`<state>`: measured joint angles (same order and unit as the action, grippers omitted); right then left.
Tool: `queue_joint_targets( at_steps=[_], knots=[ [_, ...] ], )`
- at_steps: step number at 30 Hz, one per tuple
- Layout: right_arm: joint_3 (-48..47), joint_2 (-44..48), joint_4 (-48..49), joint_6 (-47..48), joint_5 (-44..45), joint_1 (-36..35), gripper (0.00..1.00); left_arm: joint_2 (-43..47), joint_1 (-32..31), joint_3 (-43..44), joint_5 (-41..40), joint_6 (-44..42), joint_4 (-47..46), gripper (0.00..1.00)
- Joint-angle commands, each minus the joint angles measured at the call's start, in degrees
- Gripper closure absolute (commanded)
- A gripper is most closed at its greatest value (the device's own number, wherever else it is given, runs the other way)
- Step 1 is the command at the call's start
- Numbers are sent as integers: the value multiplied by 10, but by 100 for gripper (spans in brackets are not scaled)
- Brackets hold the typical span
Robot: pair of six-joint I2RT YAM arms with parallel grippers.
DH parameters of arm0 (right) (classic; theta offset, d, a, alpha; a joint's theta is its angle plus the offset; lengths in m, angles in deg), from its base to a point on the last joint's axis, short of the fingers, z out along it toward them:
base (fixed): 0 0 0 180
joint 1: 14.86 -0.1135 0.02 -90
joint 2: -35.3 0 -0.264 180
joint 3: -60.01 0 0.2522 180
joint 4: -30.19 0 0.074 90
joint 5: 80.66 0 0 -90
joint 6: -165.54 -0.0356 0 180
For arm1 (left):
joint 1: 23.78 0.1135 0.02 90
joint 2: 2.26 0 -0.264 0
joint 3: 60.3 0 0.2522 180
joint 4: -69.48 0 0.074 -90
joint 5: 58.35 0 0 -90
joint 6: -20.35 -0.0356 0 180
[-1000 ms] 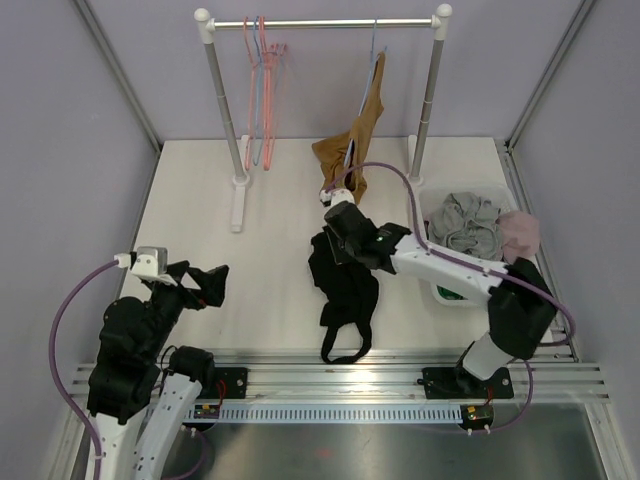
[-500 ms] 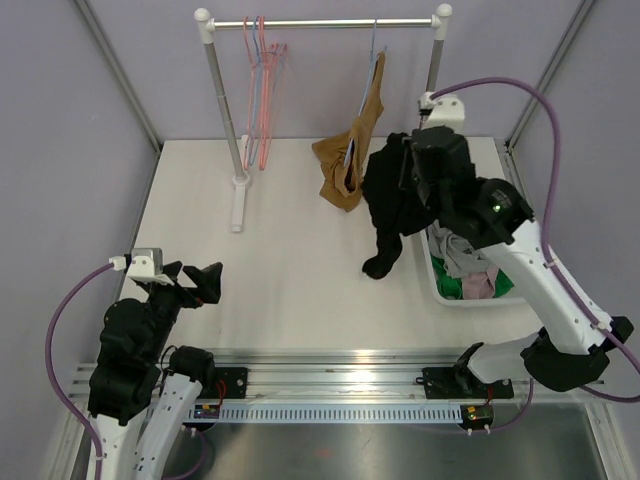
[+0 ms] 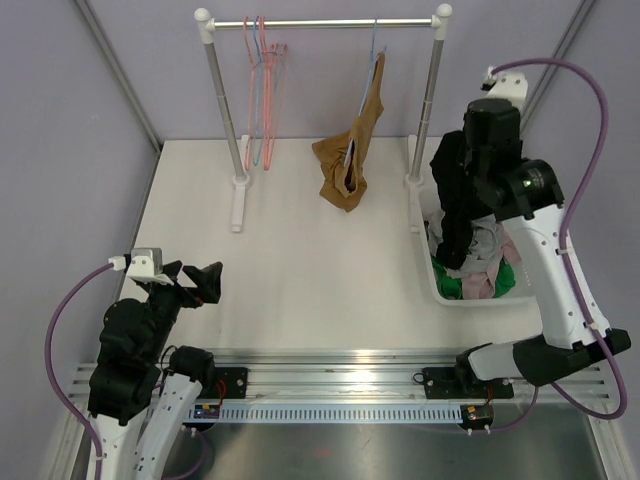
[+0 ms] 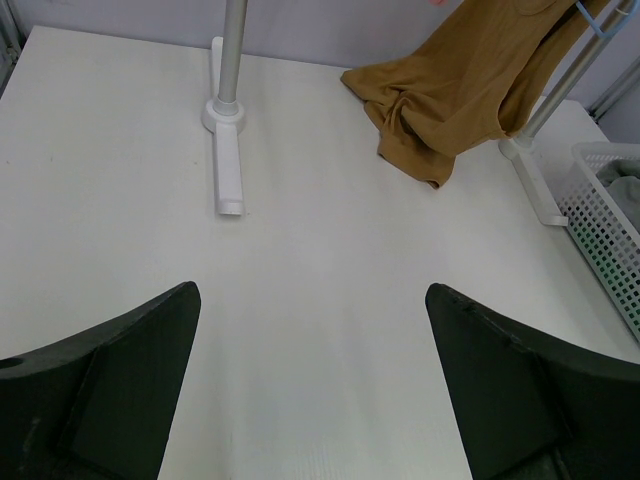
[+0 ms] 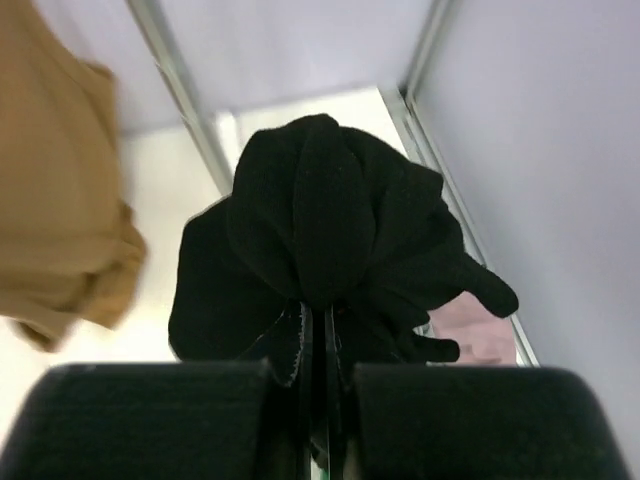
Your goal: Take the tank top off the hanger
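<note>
Table (image 3: 290,250): a broad bare white surface across centre frame, open between the two arms. Clothes rack (image 3: 320,22) spans the upper edge. White basket (image 3: 438,283) sits at the right edge, just beside the rack's right post. Brown top (image 3: 350,160) hangs from the blue hanger (image 3: 372,45) at upper centre, well apart from both grippers. Right gripper (image 5: 320,340) is clamped on a black garment (image 3: 455,200), which dangles over the basket. Left gripper (image 4: 310,380), lower left, is spread wide and holds nothing.
</note>
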<state>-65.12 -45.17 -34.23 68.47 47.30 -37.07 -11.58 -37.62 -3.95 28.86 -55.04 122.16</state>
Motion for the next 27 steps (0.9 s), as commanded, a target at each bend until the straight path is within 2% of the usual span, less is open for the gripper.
queue_joint_targets(
  at_steps=[1, 5, 8, 11, 14, 16, 17, 18, 21, 22, 26, 27],
  knots=[
    [187, 32, 32, -31, -36, 39, 100, -3, 2, -4, 6, 0, -33, 1],
    [353, 44, 71, -70, -116, 90, 100, -4, 2, -4, 9, 0, -32, 1],
    [438, -1, 86, -101, -147, 109, 100, -3, 2, -4, 11, 0, -33, 1],
    [472, -45, 94, -118, -164, 132, 100, -14, 2, -2, 14, 0, -32, 1],
    [476, -102, 92, -116, -199, 154, 93, -25, 2, 3, 23, 2, -32, 1],
    [472, -102, 86, -116, -200, 155, 88, -30, 2, 8, 48, 1, -31, 1],
    [470, -87, 84, -116, -204, 155, 85, -38, 2, 17, 52, 0, -29, 1],
    [466, -76, 79, -118, -201, 155, 74, -40, 2, 21, 52, 2, -27, 1],
    [432, -33, 43, -118, -177, 155, 57, -52, 2, 38, 60, 25, -24, 1],
    [406, -25, 31, -118, -170, 155, 44, -54, 2, 44, 66, 36, -25, 1],
    [347, 28, -34, -118, -125, 155, 27, -89, 2, 93, 130, 67, -24, 1],
    [337, 37, -43, -116, -121, 155, 26, -110, 2, 106, 139, 74, -25, 1]
  ],
)
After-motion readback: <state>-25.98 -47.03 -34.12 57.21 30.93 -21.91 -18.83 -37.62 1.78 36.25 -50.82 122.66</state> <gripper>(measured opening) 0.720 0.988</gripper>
